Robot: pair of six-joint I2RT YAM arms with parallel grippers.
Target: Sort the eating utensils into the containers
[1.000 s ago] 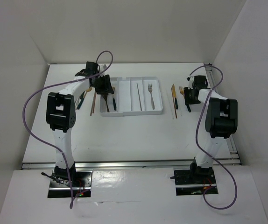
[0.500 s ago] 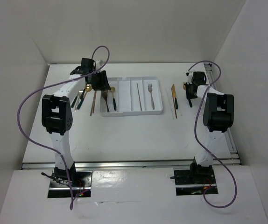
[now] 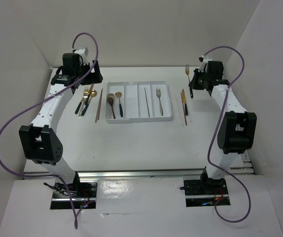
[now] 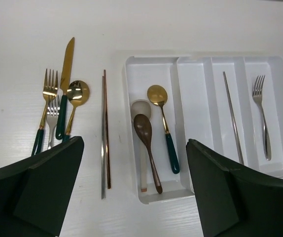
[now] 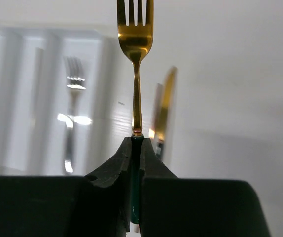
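while the right pincer (image 5: 135,148) clamps one fork (image 5: 135,34), the left pincer (image 4: 134,142) gapes, the tray (image 4: 151,58) holding three spoons (image 4: 157,94).

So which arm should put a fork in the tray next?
The right one. The right claw is shut on a gold fork, held up in the air near the tray. The left claw is open and empty.

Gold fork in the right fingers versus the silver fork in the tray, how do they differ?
The gold fork has a gold head and dark handle; the silver fork is all silver. The gold fork is clamped in the right fingers; the silver fork lies in the tray. Both are slim.
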